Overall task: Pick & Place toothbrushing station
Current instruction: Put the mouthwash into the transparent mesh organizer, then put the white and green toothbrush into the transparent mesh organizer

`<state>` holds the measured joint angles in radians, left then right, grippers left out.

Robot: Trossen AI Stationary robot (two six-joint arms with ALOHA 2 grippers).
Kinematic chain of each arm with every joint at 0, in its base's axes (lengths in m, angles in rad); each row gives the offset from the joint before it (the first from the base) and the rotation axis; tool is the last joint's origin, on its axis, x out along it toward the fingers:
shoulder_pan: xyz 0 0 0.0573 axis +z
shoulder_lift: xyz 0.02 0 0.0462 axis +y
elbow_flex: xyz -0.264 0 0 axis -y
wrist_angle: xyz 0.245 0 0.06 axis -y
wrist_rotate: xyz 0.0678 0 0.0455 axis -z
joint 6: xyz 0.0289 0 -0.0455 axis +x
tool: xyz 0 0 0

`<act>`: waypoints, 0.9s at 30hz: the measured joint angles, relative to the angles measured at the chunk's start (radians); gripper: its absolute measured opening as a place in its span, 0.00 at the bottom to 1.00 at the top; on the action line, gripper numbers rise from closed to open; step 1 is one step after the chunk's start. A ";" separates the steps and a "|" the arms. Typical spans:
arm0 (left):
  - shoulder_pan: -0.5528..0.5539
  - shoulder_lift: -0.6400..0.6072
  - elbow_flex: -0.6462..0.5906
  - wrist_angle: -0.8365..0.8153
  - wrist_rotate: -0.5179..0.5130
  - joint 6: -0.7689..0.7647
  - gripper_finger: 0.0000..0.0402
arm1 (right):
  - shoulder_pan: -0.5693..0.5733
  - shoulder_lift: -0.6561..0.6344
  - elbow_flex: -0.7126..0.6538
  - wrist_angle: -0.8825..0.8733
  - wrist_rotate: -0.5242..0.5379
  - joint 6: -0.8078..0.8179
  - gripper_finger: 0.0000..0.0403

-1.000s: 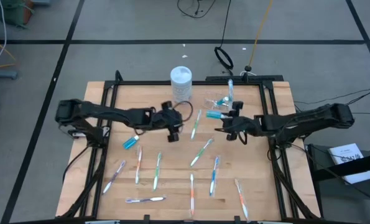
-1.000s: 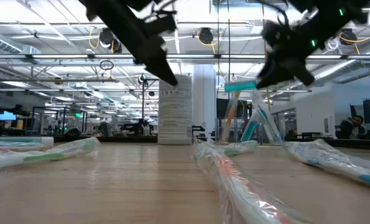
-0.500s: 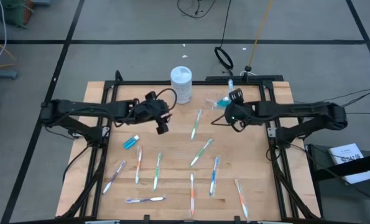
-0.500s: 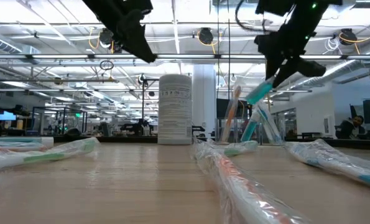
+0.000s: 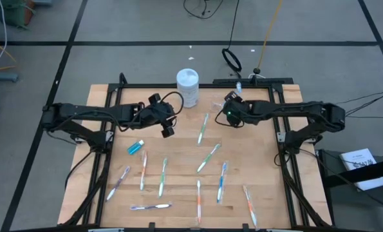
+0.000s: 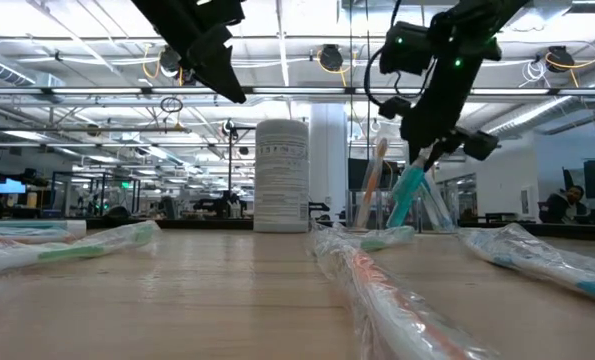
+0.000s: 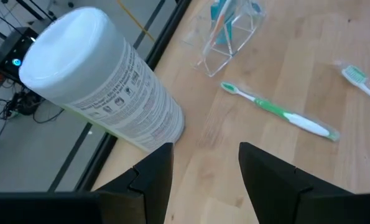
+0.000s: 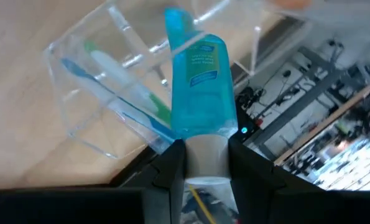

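Note:
My right gripper [image 5: 232, 113] is shut on a small blue toothpaste tube [image 8: 200, 81] above the clear plastic cup [image 8: 104, 106] at the table's far right. The cup holds several toothbrushes. The low view shows the tube [image 6: 409, 190] slanting down from the gripper [image 6: 435, 150] into the cup's mouth. My left gripper [image 5: 168, 131] is open and empty, raised above the table near the white canister [image 5: 187, 85]. A second tube [image 5: 136, 147] and several wrapped toothbrushes [image 5: 209, 156] lie flat on the table. My right gripper pinches the tube's white cap end [image 8: 206, 155] between its two fingers. The fingers slant down from above and lie in line with the tube. The tube hangs tilted below them, clear of the table. Its flat blue end [image 8: 175, 18] is at the cup's mouth; whether it touches the cup does not show.
The white lidded canister [image 7: 104, 87] stands at the far edge, left of the cup. A green toothbrush [image 7: 284, 115] lies between the canister and the cup. More toothbrushes [image 5: 198, 200] are spread over the near half. A black frame [image 5: 278, 129] borders the table.
My right gripper has gone toward the far edge and a little left with the tube, to the cup. It has tipped, so the tube has gone from level to slanting steeply down, its flat end lowered into the cup's mouth. My left gripper has risen and drawn back toward the left.

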<state>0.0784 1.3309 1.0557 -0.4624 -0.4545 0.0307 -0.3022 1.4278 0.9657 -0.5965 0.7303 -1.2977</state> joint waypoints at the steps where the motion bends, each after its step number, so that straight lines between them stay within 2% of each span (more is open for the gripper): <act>1: 0.000 0.000 0.000 -0.003 0.000 0.000 0.47 | -0.004 0.008 0.000 0.001 0.000 -0.022 0.23; 5: 0.000 0.000 0.000 -0.002 0.000 0.014 0.47 | -0.015 0.041 0.000 0.018 -0.002 -0.082 0.25; 10: 0.000 0.000 0.000 -0.003 0.000 0.015 0.47 | -0.035 0.070 0.000 0.076 -0.003 -0.161 0.31; 13: 0.000 0.000 0.000 -0.011 0.000 0.016 0.47 | -0.049 0.077 0.000 0.119 -0.014 -0.144 0.35; 17: 0.000 0.000 0.000 -0.016 0.001 0.016 0.47 | -0.069 0.076 0.000 0.139 -0.085 -0.114 0.38; 20: 0.000 0.000 0.000 -0.017 0.001 0.015 0.47 | -0.072 0.077 0.000 0.167 -0.061 -0.054 0.40; 27: 0.000 0.000 0.000 -0.016 0.002 0.013 0.47 | -0.050 0.045 -0.001 0.158 0.133 0.276 0.39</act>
<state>0.0784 1.3312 1.0557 -0.4782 -0.4526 0.0433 -0.3525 1.4725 0.9649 -0.4389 0.8638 -1.0220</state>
